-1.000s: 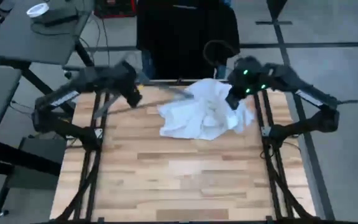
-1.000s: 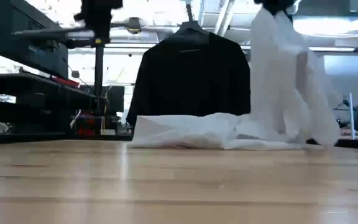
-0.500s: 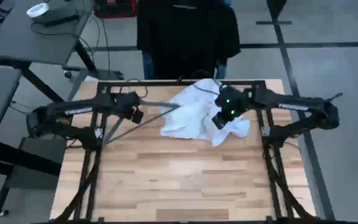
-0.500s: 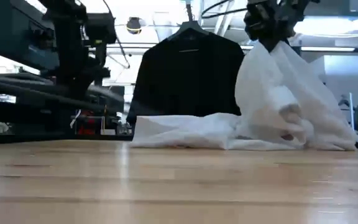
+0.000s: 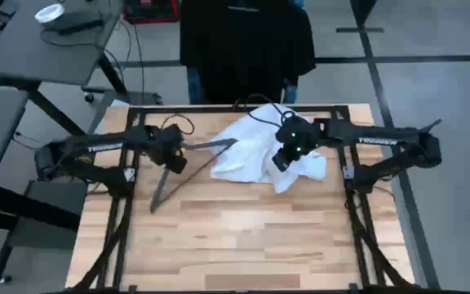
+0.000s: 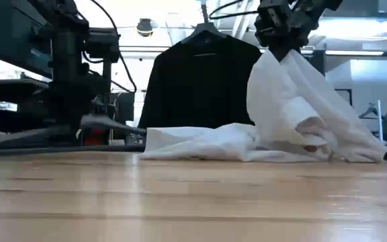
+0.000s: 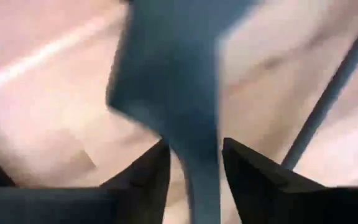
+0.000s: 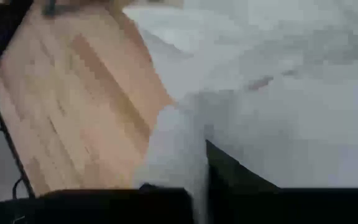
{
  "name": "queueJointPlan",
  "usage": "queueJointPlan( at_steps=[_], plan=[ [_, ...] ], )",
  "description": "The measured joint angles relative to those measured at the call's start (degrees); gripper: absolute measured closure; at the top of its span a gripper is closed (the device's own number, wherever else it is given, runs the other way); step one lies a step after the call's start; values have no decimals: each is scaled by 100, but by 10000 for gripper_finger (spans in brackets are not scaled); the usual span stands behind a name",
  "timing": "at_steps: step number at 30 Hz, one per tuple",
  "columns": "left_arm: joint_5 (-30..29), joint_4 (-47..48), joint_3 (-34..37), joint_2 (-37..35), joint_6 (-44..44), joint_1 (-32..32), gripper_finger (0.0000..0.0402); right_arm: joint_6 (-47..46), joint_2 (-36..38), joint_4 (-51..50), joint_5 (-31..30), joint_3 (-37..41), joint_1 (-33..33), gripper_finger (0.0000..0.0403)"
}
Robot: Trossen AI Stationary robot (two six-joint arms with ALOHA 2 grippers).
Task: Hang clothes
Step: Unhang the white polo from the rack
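Two garments in sight: black top (image 5: pixel 246 37) hanging behind the wooden table (image 5: pixel 235 237), white top (image 5: pixel 247 155) crumpled at the far side. Right gripper (image 5: pixel 284 155) is pinching a bunch of it up. Left gripper (image 5: pixel 172 155) has fingers spread around a hanger (image 5: pixel 186 167).

We find the white top (image 5: pixel 247 155) heaped on the far middle of the table (image 5: pixel 243 237), with the hanger (image 5: pixel 188 163) lying just to its left. Our left gripper (image 5: pixel 175 160) sits over the hanger. Behind the table's far edge hangs the black top (image 5: pixel 243 41).
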State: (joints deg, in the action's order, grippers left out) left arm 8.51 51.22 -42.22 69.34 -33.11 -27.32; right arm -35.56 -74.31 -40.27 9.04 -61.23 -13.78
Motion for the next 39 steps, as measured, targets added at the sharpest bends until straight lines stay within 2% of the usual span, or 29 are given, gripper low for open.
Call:
queueJointPlan(
  at_steps=[3,7,12,17,19,23,25,28,32,34,39],
  plan=[
    [887,262,0,0,174,-17,250,-44,1,-21,52,0,47,402],
    [1062,648,-111,-2,221,-17,250,-257,-1,-45,149,0,7,378],
    [929,684,-777,-2,556,-61,251,-303,1,-30,165,-123,-166,298],
    [873,709,-1754,-2,1330,-321,251,-52,1,-59,212,-709,-695,210],
    [859,771,-2134,-4,1458,-463,251,-17,5,-145,569,-1054,-936,186],
    [859,886,-2664,-4,1619,-687,251,-452,14,-805,2565,-1579,-1479,167],
    [861,930,-2820,-4,1767,-789,251,-436,15,-1402,2874,-1716,-1545,166],
    [861,945,-2894,-4,1935,-883,251,2,11,-2486,2453,-1790,-1547,172],
    [856,980,-2894,-4,2172,-909,251,118,-1,-3375,651,-1788,-1557,188],
    [857,984,-2894,-2,2348,-909,251,153,4,-3469,39,-1788,-1565,195],
    [857,978,-2894,-2,2664,-915,251,485,8,-3012,-220,-1791,-1670,206]
  ],
)
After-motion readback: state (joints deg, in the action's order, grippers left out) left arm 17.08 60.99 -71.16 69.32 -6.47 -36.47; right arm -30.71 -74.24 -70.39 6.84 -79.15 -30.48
